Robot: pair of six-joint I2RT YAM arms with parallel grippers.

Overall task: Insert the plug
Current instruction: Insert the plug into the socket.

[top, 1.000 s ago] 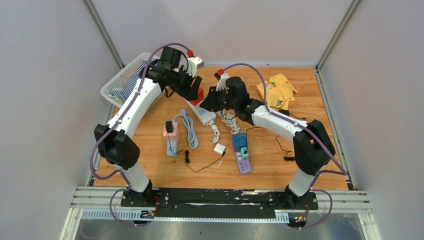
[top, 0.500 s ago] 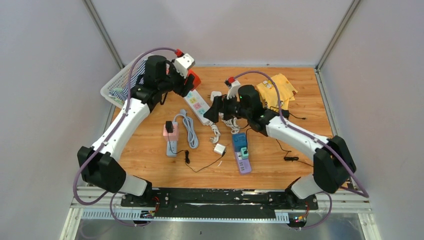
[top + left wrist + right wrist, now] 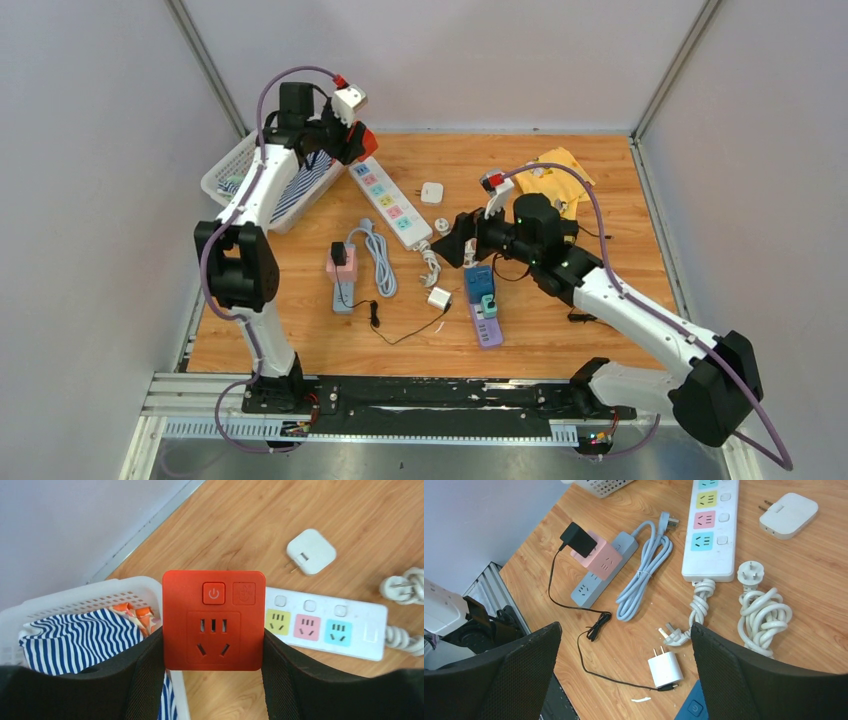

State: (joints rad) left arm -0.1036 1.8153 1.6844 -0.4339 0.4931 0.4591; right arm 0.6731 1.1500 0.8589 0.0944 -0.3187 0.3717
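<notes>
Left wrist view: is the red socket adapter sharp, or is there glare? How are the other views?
Left wrist view: the red socket adapter is sharp and evenly lit, no glare; right wrist view: the white power strip is crisp; top external view: soft light, faint shadows.

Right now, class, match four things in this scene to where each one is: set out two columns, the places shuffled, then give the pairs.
Things:
1 red socket block
2 striped cloth
3 black adapter
4 white square charger

Places:
A in the white basket
B plugged into the pink cube socket
C on the wooden table beside the white power strip
D held in the left pincer

Pairs: 1-D, 2-A, 3-B, 4-C
</notes>
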